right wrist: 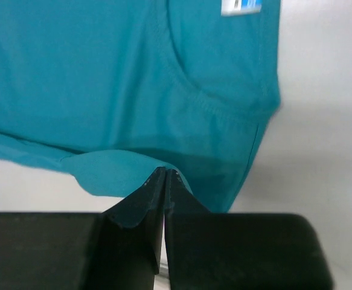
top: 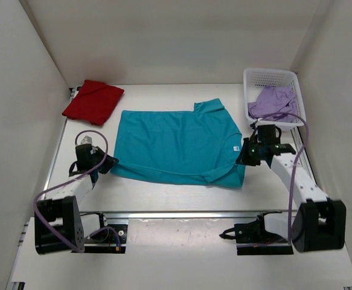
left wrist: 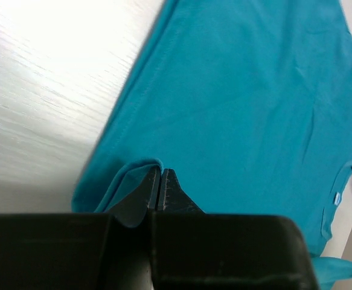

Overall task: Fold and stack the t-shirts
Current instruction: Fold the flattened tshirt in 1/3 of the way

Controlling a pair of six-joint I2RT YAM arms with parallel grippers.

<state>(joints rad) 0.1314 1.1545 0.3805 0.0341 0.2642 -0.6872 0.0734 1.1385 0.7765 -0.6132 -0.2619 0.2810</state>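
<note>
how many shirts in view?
3. Red shirt folded at back left, teal shirt spread flat in the middle, purple shirt bunched in the basket at back right. More could be hidden under it.

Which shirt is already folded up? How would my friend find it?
Look at the white table and go to its far left corner. The red t-shirt lies there, folded small. The teal t-shirt is spread flat in the middle and the purple t-shirt is crumpled in the basket; only this one is red.
</note>
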